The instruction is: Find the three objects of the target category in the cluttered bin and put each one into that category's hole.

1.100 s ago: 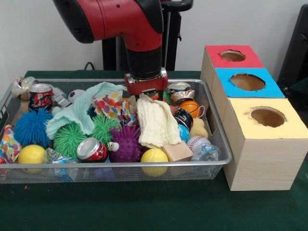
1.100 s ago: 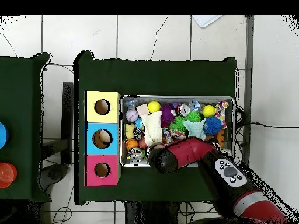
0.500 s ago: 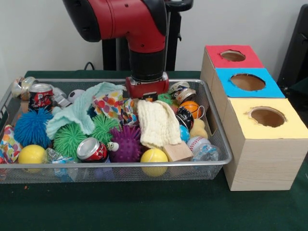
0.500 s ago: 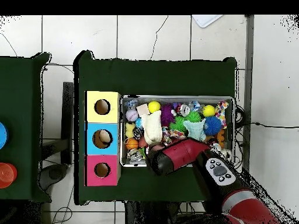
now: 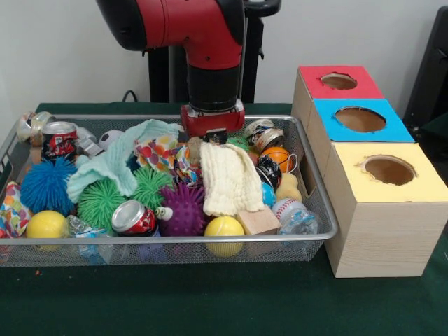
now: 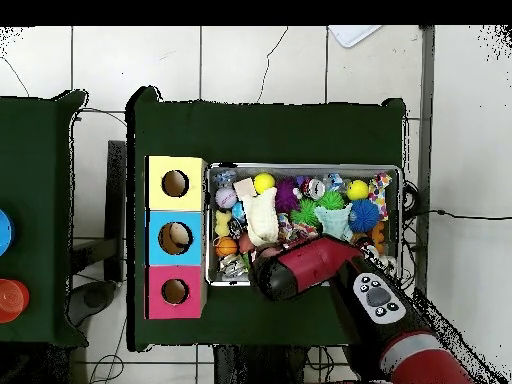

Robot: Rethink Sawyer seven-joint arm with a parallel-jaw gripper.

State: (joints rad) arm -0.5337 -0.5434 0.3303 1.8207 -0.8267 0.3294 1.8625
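While the arm [image 5: 189, 35] rises slightly in the back middle of the wire bin [image 5: 318, 210], its gripper [image 5: 213, 133] sits low among the clutter, just behind the top of a cream cloth [image 5: 227, 178]; whether it is clenched or released cannot be told, though its black fingers show below the red wrist block. Right of the cloth lie crushed cans [image 5: 262, 133], an orange ball [image 5: 278, 155], a dark ball [image 5: 267, 170], a baseball [image 5: 287, 208] and a wood block [image 5: 257, 221]. Left of it are a purple spiky ball [image 5: 183, 208], green spiky balls [image 5: 101, 201], a blue spiky ball [image 5: 46, 185], a mint cloth [image 5: 112, 164], a red can [image 5: 133, 218] and a yellow ball [image 5: 224, 227]. Beside the bin stands a box [image 5: 378, 231] with red [image 5: 339, 81], blue [image 5: 360, 119] and yellow [image 5: 389, 170] holes. From overhead the arm [image 6: 310, 268] covers the bin's near edge, and something pale shows inside the blue hole [image 6: 176, 237].
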